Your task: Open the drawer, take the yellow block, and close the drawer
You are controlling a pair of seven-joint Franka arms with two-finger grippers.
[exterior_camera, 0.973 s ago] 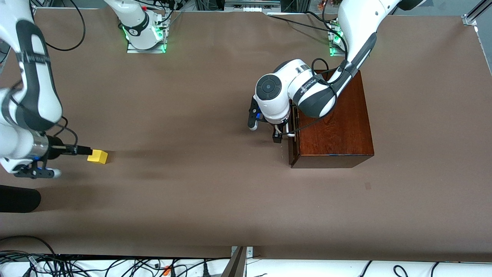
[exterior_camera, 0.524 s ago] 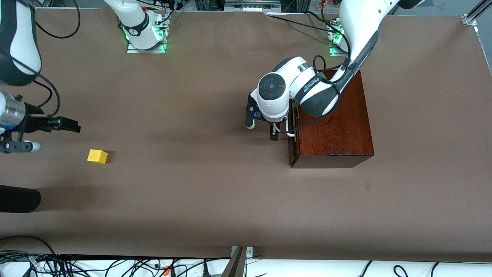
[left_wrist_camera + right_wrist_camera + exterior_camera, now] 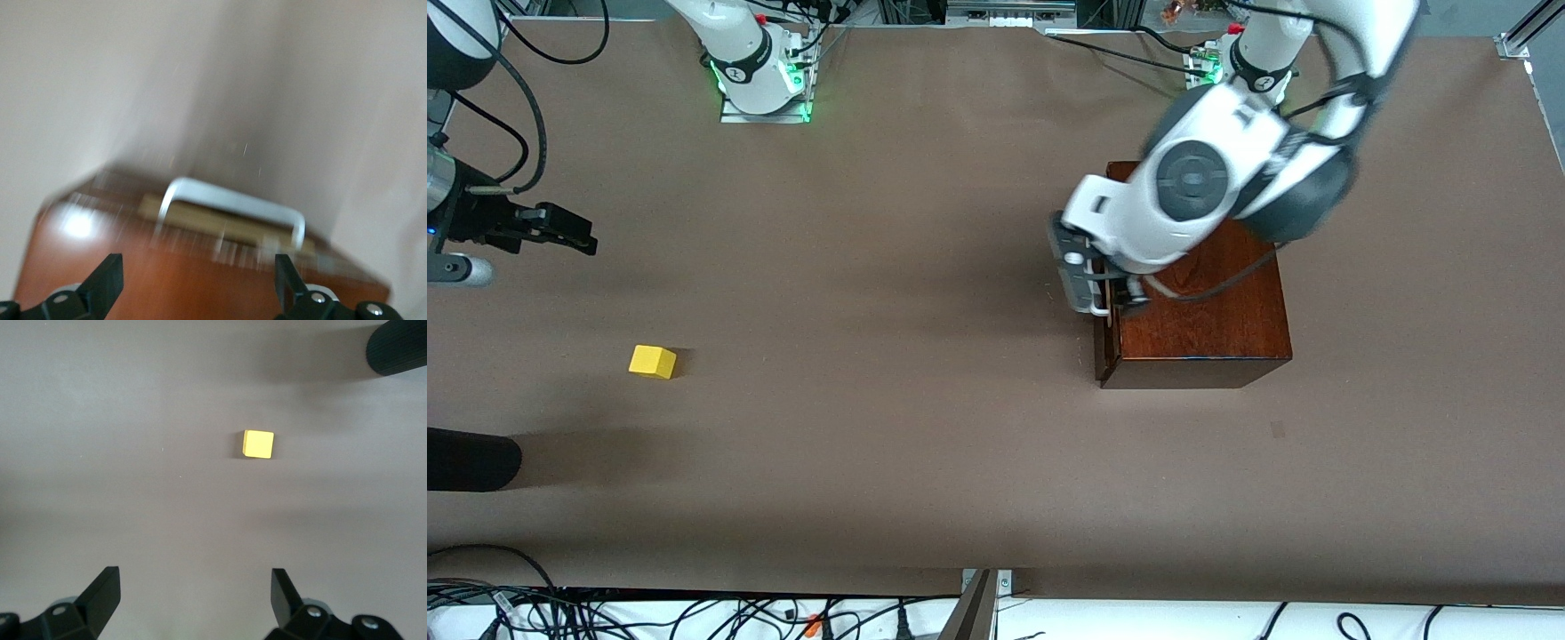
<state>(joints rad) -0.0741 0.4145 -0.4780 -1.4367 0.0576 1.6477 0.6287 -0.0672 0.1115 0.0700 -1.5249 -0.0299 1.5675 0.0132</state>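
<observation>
The yellow block [image 3: 652,362] lies on the brown table toward the right arm's end; it also shows in the right wrist view [image 3: 258,444]. My right gripper [image 3: 580,233] is open and empty above the table, apart from the block; its fingertips [image 3: 105,587] are spread wide. The dark reddish-brown wooden box [image 3: 1209,311] stands toward the left arm's end. Its drawer [image 3: 1101,351] with the white handle [image 3: 230,205] is pushed almost fully in; a thin pale strip shows under the handle. My left gripper [image 3: 1116,300] is open and empty over the box's drawer edge [image 3: 198,267].
A black rounded object [image 3: 471,460] lies at the table's edge, nearer to the front camera than the block; it also shows in the right wrist view [image 3: 400,347]. Cables run along the table's near edge and by the arm bases.
My right gripper has drawn away from the yellow block toward the bases, leaving it on the table. My left gripper has left the handle and swung up over the box.
</observation>
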